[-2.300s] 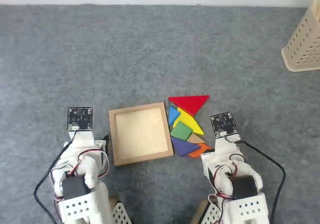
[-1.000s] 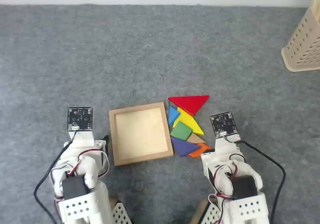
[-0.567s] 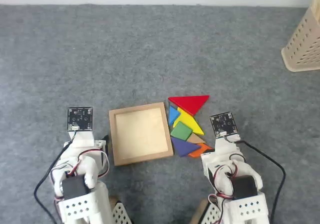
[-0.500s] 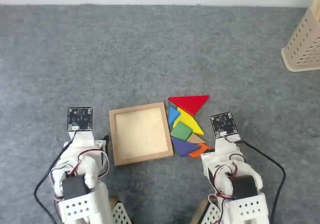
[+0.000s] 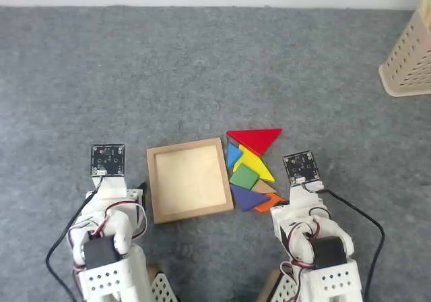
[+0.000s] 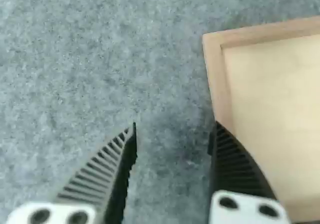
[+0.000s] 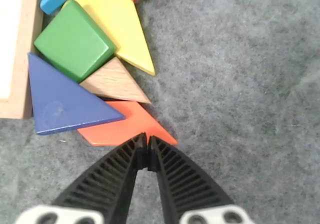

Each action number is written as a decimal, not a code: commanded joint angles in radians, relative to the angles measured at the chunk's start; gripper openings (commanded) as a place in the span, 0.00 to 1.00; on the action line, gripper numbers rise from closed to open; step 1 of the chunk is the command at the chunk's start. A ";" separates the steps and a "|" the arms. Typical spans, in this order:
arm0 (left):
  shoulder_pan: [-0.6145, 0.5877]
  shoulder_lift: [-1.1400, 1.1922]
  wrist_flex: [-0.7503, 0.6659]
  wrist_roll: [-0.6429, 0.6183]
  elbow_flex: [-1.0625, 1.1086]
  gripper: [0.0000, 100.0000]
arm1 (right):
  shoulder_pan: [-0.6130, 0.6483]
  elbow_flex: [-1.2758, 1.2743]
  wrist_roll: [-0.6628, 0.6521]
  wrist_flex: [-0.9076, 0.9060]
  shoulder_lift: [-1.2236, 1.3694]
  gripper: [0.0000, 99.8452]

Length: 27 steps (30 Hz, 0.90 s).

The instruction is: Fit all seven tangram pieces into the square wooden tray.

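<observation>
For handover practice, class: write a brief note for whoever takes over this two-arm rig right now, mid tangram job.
Left gripper: open, holding nothing, low over the carpet beside the wooden tray.
Right gripper: shut, holding nothing, tips by the orange piece.
All seven pieces lie clustered on the carpet along the tray's right side: red triangle, light blue piece, yellow piece, green square, bare-wood triangle, dark blue triangle, orange piece.
Done: nothing placed.
Left: all seven.

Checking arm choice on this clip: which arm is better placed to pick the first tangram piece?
Right, probably. The right gripper sits shut just by the orange piece; the left gripper is open over carpet on the tray's opposite side, away from every piece.
</observation>
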<state>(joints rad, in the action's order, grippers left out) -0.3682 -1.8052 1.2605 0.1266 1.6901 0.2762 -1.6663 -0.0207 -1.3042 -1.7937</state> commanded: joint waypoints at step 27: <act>-0.005 -0.015 0.003 -0.009 -0.004 0.23 | 0.005 -0.017 0.011 0.005 -0.021 0.01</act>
<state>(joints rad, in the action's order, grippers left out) -0.3682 -1.8052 1.2605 0.1266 1.6901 0.2762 -1.6663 -0.0207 -1.3042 -1.7937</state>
